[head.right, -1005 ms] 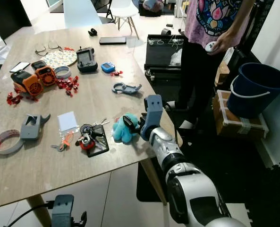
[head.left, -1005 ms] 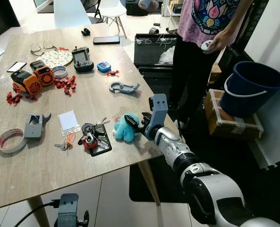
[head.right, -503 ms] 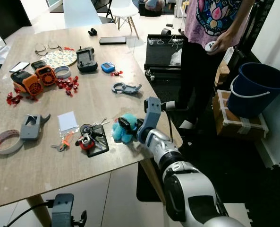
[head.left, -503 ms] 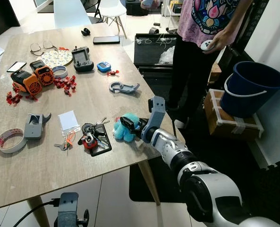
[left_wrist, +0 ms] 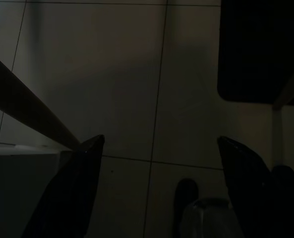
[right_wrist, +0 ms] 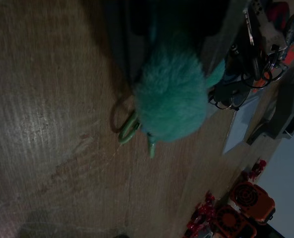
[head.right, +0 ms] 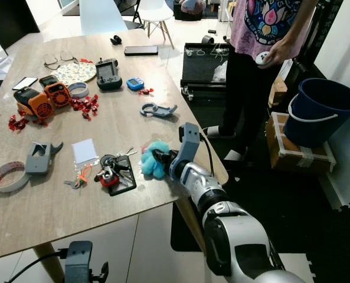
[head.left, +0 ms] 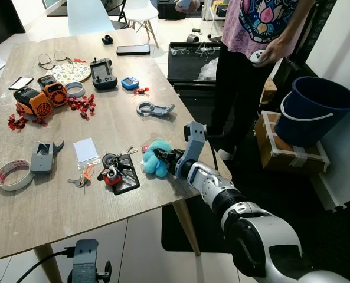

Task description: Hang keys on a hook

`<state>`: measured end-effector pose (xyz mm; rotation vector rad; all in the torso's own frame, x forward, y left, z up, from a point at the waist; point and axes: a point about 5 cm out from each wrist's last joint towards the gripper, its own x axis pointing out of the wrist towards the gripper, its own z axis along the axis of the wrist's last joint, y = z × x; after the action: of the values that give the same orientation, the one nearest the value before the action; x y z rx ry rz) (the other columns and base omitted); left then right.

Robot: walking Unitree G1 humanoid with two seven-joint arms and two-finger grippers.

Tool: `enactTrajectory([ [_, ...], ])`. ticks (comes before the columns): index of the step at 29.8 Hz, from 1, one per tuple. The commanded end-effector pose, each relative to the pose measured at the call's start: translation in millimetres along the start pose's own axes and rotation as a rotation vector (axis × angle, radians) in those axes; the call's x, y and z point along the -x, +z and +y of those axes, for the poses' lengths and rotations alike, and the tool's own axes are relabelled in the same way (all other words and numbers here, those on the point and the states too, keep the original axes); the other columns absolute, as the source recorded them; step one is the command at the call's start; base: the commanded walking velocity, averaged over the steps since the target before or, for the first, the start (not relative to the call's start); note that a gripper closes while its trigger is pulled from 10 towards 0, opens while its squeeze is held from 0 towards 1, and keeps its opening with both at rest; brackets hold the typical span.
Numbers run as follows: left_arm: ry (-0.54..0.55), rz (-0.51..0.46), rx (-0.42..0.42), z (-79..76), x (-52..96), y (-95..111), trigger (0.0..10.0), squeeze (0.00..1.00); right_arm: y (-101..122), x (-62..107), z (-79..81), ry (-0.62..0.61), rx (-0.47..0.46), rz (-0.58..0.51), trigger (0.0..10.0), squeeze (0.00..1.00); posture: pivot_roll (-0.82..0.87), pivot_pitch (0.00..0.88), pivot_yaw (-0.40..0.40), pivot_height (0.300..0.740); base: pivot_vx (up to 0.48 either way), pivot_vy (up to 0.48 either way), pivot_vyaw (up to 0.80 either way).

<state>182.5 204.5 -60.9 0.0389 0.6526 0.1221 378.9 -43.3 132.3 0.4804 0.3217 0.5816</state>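
A fluffy teal plush keychain (head.left: 154, 160) lies near the right edge of the wooden table (head.left: 56, 206). My right gripper (head.left: 165, 158) reaches in from the right, its black fingers pressed into the plush and shut on it. The right wrist view shows the plush (right_wrist: 174, 99) up close, with a green ring (right_wrist: 127, 126) resting on the wood. A bunch of keys with black and red fobs (head.left: 115, 168) lies just left of the plush. Two grey hooks lie on the table, one behind (head.left: 154, 108) and one at the left (head.left: 43, 156). My left gripper (left_wrist: 156, 163) hangs open below the table.
A person (head.left: 251, 53) stands by the table's far right corner. A blue bucket (head.left: 313, 109) sits on a cardboard box (head.left: 287, 147) to the right. A tape roll (head.left: 12, 175), orange gadgets (head.left: 33, 101), a controller (head.left: 103, 73) and a phone (head.left: 133, 50) lie on the table.
My right gripper has slid left onto the teal plush and closed on it. The plush has stayed in about the same spot. The left arm has not moved.
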Motion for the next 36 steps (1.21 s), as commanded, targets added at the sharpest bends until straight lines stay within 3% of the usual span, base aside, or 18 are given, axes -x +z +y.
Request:
enactTrajectory([
  [1,0.004,0.043,0.009,-0.3,2.8,-9.7,10.0,0.0,-5.5,-0.5,1.3,0.002,-0.02,0.023,0.0,0.0,0.07,0.149,-0.005,0.74,0.0,0.0,0.0],
  [8,0.002,0.051,0.007,-0.5,2.2,-10.9,10.0,0.0,2.6,1.6,-4.1,-0.021,-0.06,-0.026,0.0,0.0,0.06,0.142,-0.007,0.74,0.0,0.0,0.0],
  [16,0.006,0.055,0.017,-0.2,1.3,-10.9,10.0,0.0,40.8,16.1,-31.6,-0.143,-0.239,-0.24,0.0,0.0,0.06,0.136,-0.012,0.74,0.0,0.0,0.0],
  [20,0.006,0.056,0.018,-0.2,1.2,-11.0,10.0,0.0,51.0,21.1,-38.4,-0.161,-0.267,-0.289,0.0,0.0,0.06,0.134,-0.011,0.74,0.0,0.0,0.0],
  [22,0.004,0.059,0.019,-0.3,0.7,-10.9,10.0,0.0,80.2,41.5,-61.2,-0.218,-0.28,-0.422,0.0,0.0,0.06,0.127,-0.008,0.74,0.0,0.0,0.0],
  [23,0.004,0.059,0.019,-0.3,0.7,-10.9,10.0,0.0,80.2,41.5,-61.2,-0.218,-0.28,-0.422,0.0,0.0,0.06,0.127,-0.008,0.74,0.0,0.0,0.0],
  [24,0.003,0.06,0.019,-0.5,0.2,-10.6,10.0,0.0,92.9,55.7,-75.1,-0.259,-0.256,-0.482,0.0,0.0,0.06,0.124,-0.008,0.74,0.0,0.0,0.0],
  [27,0.002,0.06,0.019,-0.7,-0.3,-10.4,10.0,0.0,101.2,67.6,-85.8,-0.294,-0.231,-0.522,0.0,0.0,0.05,0.122,-0.009,0.74,0.0,0.0,0.0],
  [28,0.002,0.06,0.019,-0.6,-0.6,-10.3,10.0,0.0,105.5,82.7,-100.1,-0.348,-0.202,-0.556,0.0,0.0,0.05,0.12,-0.01,0.74,0.0,0.0,0.0],
  [29,0.002,0.061,0.019,-0.3,-0.7,-10.4,10.0,0.0,105.6,98.3,-114.6,-0.407,-0.194,-0.587,0.0,0.0,0.05,0.117,-0.009,0.74,0.0,0.0,0.0],
  [30,0.002,0.061,0.019,-0.3,-0.7,-10.4,10.0,0.0,105.6,98.3,-114.6,-0.407,-0.194,-0.587,0.0,0.0,0.05,0.117,-0.009,0.74,0.0,0.0,0.0],
  [33,0.004,0.064,0.019,0.9,-0.4,-11.6,10.0,0.0,94.6,136.2,-148.0,-0.559,-0.222,-0.643,0.0,0.0,0.05,0.112,-0.01,0.74,0.0,0.0,0.0],
  [34,0.004,0.064,0.019,0.9,-0.4,-11.6,10.0,0.0,94.6,136.2,-148.0,-0.559,-0.222,-0.643,0.0,0.0,0.05,0.112,-0.01,0.74,0.0,0.0,0.0],
  [36,0.008,0.069,0.019,2.0,0.3,-13.2,10.0,0.0,79.9,159.7,-166.8,-0.653,-0.241,-0.653,0.0,0.0,0.05,0.105,-0.014,0.74,0.0,0.0,0.0],
])
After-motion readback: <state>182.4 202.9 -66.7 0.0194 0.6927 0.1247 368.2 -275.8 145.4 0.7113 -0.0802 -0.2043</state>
